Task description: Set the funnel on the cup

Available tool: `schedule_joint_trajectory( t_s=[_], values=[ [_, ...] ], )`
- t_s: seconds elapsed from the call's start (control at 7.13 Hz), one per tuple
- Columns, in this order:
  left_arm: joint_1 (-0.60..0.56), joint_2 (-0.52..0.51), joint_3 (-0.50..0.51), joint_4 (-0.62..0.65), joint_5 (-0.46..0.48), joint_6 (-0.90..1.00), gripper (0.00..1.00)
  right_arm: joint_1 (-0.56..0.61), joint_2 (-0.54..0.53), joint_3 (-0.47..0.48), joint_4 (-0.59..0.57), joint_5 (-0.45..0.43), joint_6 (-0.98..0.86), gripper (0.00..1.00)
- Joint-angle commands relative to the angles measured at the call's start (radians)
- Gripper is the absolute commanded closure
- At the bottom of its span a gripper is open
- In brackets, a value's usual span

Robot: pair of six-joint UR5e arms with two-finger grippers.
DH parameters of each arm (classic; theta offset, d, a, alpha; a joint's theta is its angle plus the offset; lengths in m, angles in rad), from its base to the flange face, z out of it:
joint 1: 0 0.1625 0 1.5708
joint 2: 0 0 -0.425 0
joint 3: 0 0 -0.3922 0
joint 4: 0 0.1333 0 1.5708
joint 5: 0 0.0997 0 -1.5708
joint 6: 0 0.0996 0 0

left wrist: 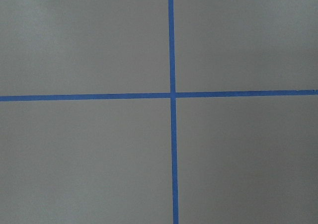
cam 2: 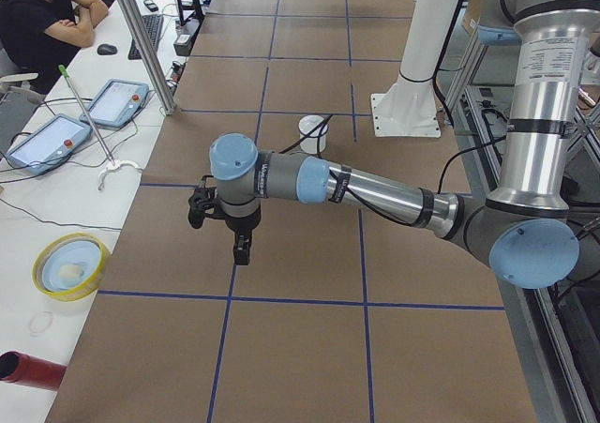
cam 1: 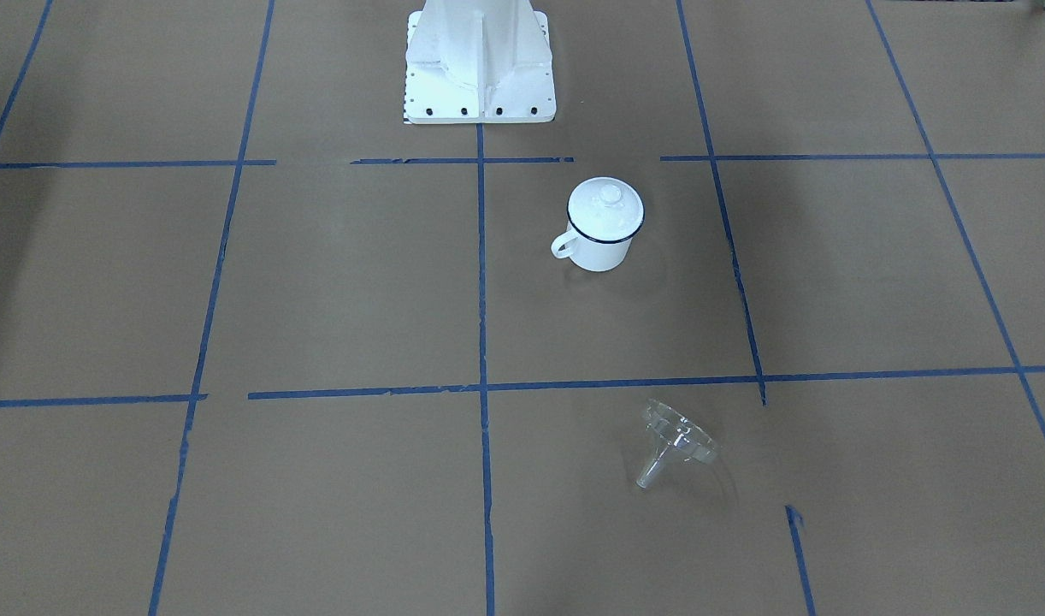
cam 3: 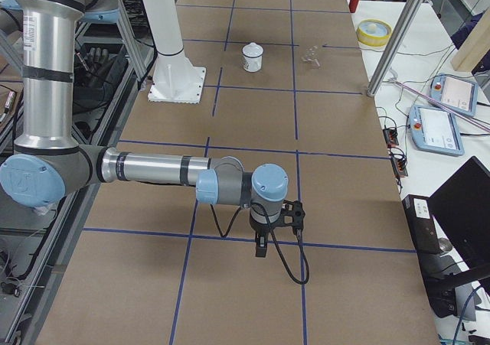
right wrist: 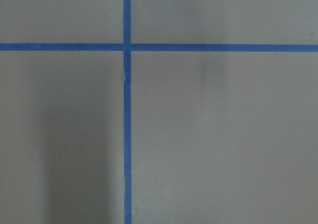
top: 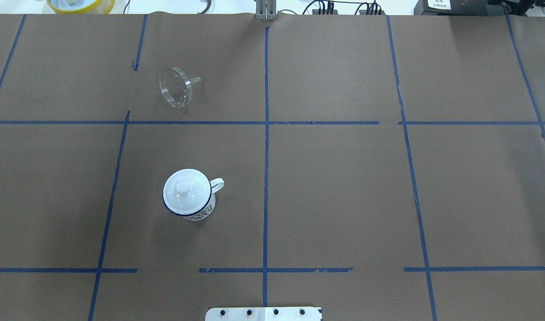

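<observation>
The clear funnel (cam 1: 676, 441) lies on its side on the brown table, spout off the surface; it also shows in the overhead view (top: 176, 87). The white enamel cup (cam 1: 599, 252) stands upright nearer the robot base, with a round white knobbed lid (cam 1: 606, 205) resting on it; overhead the cup (top: 204, 212) shows its handle toward the table's middle. My left gripper (cam 2: 242, 249) hangs over the table's left end, far from both. My right gripper (cam 3: 262, 245) hangs over the right end. Both show only in side views, so I cannot tell whether they are open or shut.
The white robot base (cam 1: 480, 68) stands at the table's near edge. A yellow bowl (top: 80, 4) and a red cylinder (cam 2: 28, 371) lie off the table's far left corner. A metal post (cam 2: 141, 38) and the operators' tablets stand along the far side.
</observation>
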Motion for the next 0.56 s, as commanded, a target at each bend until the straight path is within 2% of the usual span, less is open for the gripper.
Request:
schedule_joint_trajectory(
  t_s=[0.0,0.28,0.42],
  values=[
    [0.183,-0.090,0.001,-0.092,0.001,-0.283,0.00,0.000,0.000,0.001,0.000,0.000,0.000,0.00],
    [0.231,-0.111,-0.074,-0.086,0.007,-0.415,0.00,0.000,0.000,-0.001,0.000,0.000,0.000,0.00],
    [0.307,-0.110,-0.071,-0.104,0.002,-0.510,0.00,0.000,0.000,0.001,0.000,0.000,0.000,0.00]
  ],
)
